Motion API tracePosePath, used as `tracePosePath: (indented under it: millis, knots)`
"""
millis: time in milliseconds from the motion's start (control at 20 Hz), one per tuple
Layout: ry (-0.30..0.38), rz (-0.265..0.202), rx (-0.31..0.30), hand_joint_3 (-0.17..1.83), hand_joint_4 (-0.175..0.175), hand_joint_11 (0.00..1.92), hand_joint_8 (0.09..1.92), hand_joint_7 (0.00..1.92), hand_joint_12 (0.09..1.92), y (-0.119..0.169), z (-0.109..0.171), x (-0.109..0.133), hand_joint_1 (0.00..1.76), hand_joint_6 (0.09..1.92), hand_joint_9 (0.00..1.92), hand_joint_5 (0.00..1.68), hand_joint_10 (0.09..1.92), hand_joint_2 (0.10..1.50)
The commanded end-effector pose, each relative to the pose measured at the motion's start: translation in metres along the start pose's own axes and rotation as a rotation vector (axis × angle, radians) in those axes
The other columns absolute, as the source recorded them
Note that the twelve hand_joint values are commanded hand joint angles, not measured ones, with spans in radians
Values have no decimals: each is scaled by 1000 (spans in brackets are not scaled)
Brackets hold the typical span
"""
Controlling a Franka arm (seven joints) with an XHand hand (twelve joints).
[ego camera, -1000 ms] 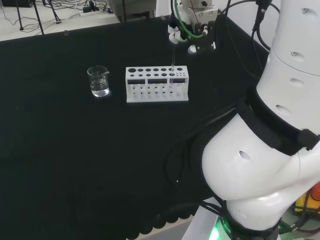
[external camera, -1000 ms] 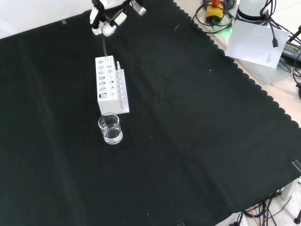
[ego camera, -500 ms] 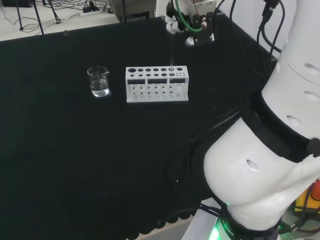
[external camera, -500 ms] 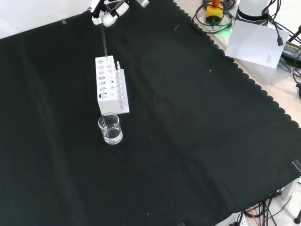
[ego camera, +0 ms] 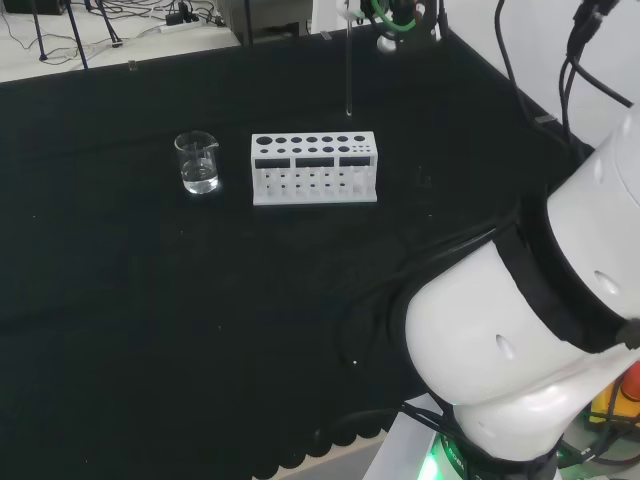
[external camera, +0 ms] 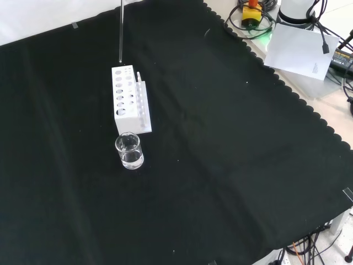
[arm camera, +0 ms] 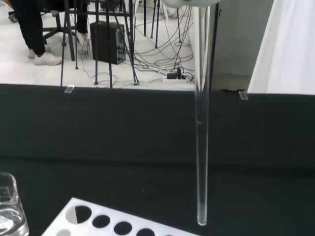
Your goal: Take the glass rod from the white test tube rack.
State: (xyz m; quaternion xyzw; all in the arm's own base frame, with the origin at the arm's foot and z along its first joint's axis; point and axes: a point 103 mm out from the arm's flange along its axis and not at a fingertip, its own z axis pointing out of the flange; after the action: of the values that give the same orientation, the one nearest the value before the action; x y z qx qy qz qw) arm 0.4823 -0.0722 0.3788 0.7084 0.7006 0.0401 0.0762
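Observation:
The glass rod [ego camera: 347,70] hangs upright in the air, its lower end clear of the white test tube rack [ego camera: 314,170] and just above the rack's right end in the head view. A part of the hand [ego camera: 387,42] shows at that view's top edge, holding the rod's upper end. In the front view the rod [external camera: 121,30] runs up out of the picture above the rack's [external camera: 127,96] far end. The wrist view has the rod [arm camera: 203,147] hanging from the blurred white hand [arm camera: 189,2], tip just over the rack [arm camera: 98,221].
A small glass beaker [ego camera: 198,163] with some clear liquid stands left of the rack in the head view, and nearer than the rack in the front view [external camera: 129,150]. The arm's white links [ego camera: 540,330] rise at the head view's right. Cables and a paper sheet [external camera: 300,49] lie beyond the cloth.
The hand has risen with the rod, leaving the front view's top edge. The rod's lower end has come up out of the rack hole and now hangs free above it.

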Motion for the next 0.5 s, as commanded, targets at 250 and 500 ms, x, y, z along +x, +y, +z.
tracePosePath:
  millis: [250,500]
  knots:
    - [2,-15,-9,0,-175,1563,1367,948,920,-11,-20,11,1262,818,1591,896,899,1155]
    - [4,-30,-5,0,-175,1563,1367,947,922,-11,-19,14,1262,816,1594,897,896,1155]
